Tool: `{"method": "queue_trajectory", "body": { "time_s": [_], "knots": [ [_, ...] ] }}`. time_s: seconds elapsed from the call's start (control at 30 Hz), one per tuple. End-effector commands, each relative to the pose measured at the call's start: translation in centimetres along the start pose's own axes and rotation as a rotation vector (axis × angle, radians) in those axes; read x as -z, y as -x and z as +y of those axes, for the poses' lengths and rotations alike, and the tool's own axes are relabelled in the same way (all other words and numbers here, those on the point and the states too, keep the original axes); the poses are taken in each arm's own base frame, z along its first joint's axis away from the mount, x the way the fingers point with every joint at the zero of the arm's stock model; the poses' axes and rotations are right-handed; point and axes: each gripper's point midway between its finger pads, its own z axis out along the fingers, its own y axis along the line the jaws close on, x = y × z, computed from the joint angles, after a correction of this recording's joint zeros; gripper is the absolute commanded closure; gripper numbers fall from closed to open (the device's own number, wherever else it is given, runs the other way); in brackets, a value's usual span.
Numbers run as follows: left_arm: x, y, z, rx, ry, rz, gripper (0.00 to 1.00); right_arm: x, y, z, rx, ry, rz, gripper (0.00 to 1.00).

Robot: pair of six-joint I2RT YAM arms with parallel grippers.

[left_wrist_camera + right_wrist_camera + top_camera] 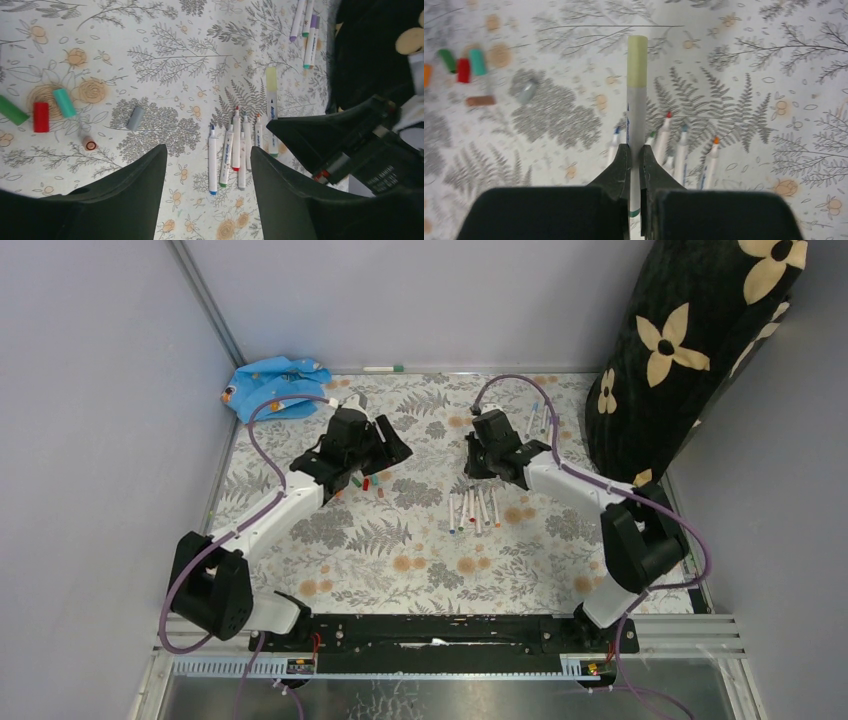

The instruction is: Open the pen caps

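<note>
Gripping pen (636, 117) barrel, right claw (634, 152) clenched; left claw (208, 152) released, empty. Risk: tugging yellow cap (637, 60) slides pen through narrow pinch.

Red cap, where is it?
In the left wrist view, the red cap lies at the left, between a green cap and a teal cap.

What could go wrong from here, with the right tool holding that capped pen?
1. The right tool pinches the pen well back from the yellow cap; a pull could pivot or slip it.
2. The left tool is open and not on the cap; a misaligned close might knock the pen.
3. Uncapped pens lie beneath; a drop could scatter them.
</note>
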Motion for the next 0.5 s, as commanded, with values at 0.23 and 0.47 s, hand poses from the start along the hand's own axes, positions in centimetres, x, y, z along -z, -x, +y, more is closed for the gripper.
{"method": "queue_trajectory", "body": {
  "time_s": [0.23,0.47],
  "knots": [
    [-1.3,-0.1,-3.7,0.072,-0.179,0.034,0.31,6.2,-0.1,7.2,0.059,0.311,-0.007,1.00],
    [-1.9,-1.0,-4.4,0.129,-0.220,0.087,0.30,7.4,-0.4,10.0,0.065,0.394,-0.013,1.00]
  ]
}}
